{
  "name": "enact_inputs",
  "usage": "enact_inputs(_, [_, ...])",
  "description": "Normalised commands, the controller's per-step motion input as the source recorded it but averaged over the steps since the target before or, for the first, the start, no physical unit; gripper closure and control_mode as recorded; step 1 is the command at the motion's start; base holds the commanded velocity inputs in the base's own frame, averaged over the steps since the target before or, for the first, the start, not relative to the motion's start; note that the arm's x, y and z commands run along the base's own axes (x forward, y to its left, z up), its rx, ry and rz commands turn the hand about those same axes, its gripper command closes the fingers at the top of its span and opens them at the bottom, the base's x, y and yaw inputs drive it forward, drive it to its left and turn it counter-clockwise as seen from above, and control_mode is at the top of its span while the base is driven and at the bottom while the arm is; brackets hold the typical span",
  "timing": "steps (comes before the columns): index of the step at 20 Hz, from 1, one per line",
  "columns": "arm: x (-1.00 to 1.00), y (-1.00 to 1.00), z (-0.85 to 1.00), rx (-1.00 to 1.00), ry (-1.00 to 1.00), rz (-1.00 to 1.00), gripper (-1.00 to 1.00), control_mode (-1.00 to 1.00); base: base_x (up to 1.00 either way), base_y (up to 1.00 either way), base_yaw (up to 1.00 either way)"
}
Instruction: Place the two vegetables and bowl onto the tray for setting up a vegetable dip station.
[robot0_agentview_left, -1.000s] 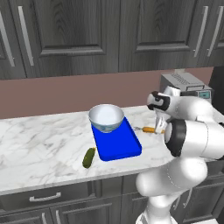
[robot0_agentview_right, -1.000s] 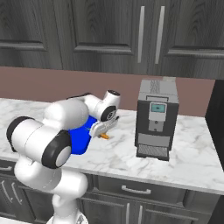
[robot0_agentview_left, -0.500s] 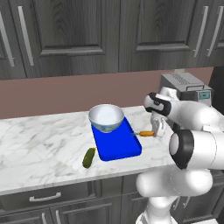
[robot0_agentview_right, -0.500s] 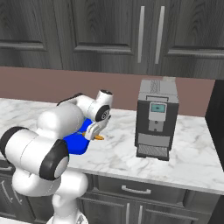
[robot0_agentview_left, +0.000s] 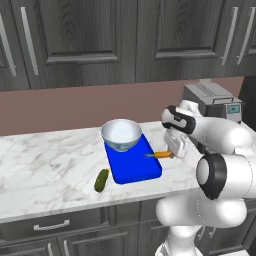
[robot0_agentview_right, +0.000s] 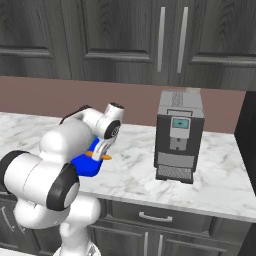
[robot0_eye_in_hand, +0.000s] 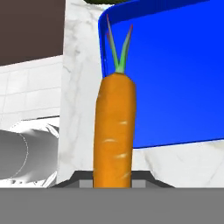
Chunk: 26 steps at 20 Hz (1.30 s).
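The gripper (robot0_agentview_left: 172, 152) is closed on the carrot (robot0_agentview_left: 162, 154); the fingers clamp its narrower end, and the body extends straight out from between them. In the hand view the carrot (robot0_eye_in_hand: 114, 135) rises from the fingers, orange along its length, ending in a forked green tip.

Carrot position: held above the bench (robot0_agentview_left: 45, 160), level, at the near right corner of the tray (robot0_agentview_left: 135, 167). The green tip points away from the fingers and reaches over the tray's right edge. The orange body lies mostly outside that edge. In the right base view the carrot's (robot0_agentview_right: 105, 157) narrower end protrudes past the gripper (robot0_agentview_right: 100, 152) on the side facing the coffee machine (robot0_agentview_right: 178, 136). Whether the carrot touches the tray cannot be determined.

Tray position: flat on the bench, directly ahead of the fingers, long axis running away from the robot. In the hand view the blue tray (robot0_eye_in_hand: 175, 78) occupies the area beyond and to the right of the carrot.

Bowl (robot0_agentview_left: 121, 134) position: upright on the far end of the tray, beyond the carrot tip and well apart from the fingers.

Cucumber (robot0_agentview_left: 101, 180) position: lying on the bench just beside the tray's near left corner, on the far side of the tray from the fingers.

Coffee machine position: standing on the bench behind the gripper, on the side opposite the tray.
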Motion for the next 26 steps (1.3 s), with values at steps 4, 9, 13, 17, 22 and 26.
enact_inputs(4, [0.00, 0.26, 0.01, 0.11, 0.00, 0.14, 1.00, -1.00, 0.00, 0.00, 0.00])
enact_inputs(9, [0.00, 0.27, 0.00, 0.09, -0.01, 0.09, 1.00, -1.00, 0.00, 0.00, 0.00])
enact_inputs(13, [0.06, 0.18, -0.01, 0.06, 0.00, 0.01, 1.00, -1.00, 0.00, 0.00, 0.00])
enact_inputs(17, [0.09, 0.14, -0.10, 0.03, 0.00, 0.00, 1.00, -1.00, 0.00, 0.00, 0.00])
enact_inputs(22, [0.09, 0.19, -0.13, 0.00, -0.01, 0.00, 1.00, -1.00, 0.00, 0.00, 0.00])
enact_inputs(26, [0.13, 0.17, -0.09, 0.00, -0.01, 0.00, 1.00, -1.00, 0.00, 0.00, 0.00])
